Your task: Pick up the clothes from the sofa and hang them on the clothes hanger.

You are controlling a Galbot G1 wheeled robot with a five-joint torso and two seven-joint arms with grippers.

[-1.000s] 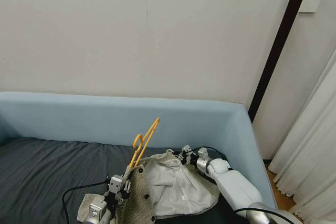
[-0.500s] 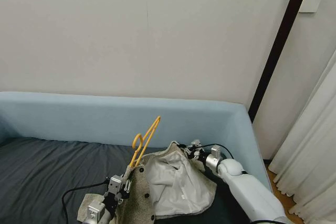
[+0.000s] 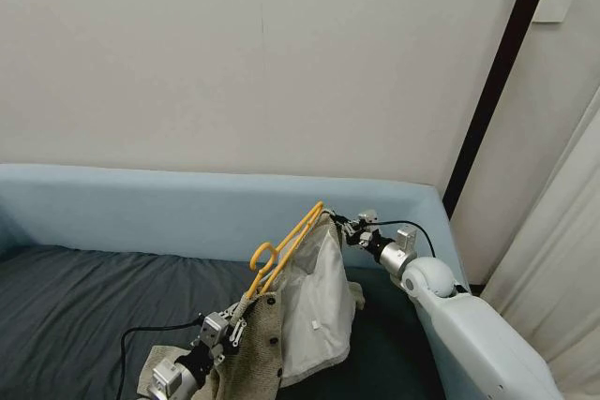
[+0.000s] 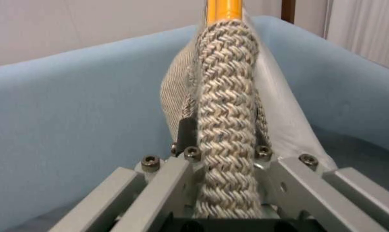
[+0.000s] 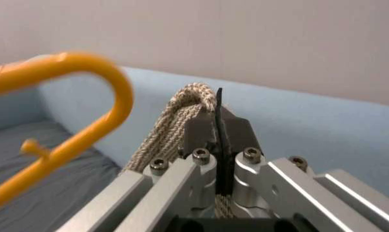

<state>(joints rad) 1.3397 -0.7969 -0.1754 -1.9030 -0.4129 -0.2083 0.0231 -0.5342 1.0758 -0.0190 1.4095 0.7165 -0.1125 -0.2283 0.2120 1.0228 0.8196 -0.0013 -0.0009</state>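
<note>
A knitted beige jacket (image 3: 305, 311) with a white lining hangs stretched between my two grippers above the sofa seat. An orange hanger (image 3: 286, 250) runs along its raised top edge. My right gripper (image 3: 339, 222) is shut on the jacket's upper corner, high near the sofa's right arm; the right wrist view shows the knit edge (image 5: 181, 121) pinched in its jaws beside the hanger's shoulder end. My left gripper (image 3: 239, 318) is lower, shut on the jacket's other end; the left wrist view shows the thick knit edge (image 4: 226, 125) and hanger (image 4: 224, 9) between its fingers.
The light blue sofa (image 3: 141, 208) has a dark grey seat (image 3: 75, 306) and a backrest against a white wall. A black frame post (image 3: 497, 72) and white curtains (image 3: 562, 259) stand to the right. A black cable (image 3: 155, 334) trails by the left gripper.
My right gripper has lifted the jacket's corner up and toward the sofa's right arm. The jacket went from lying crumpled to hanging taut, and the hanger tilted up with it.
</note>
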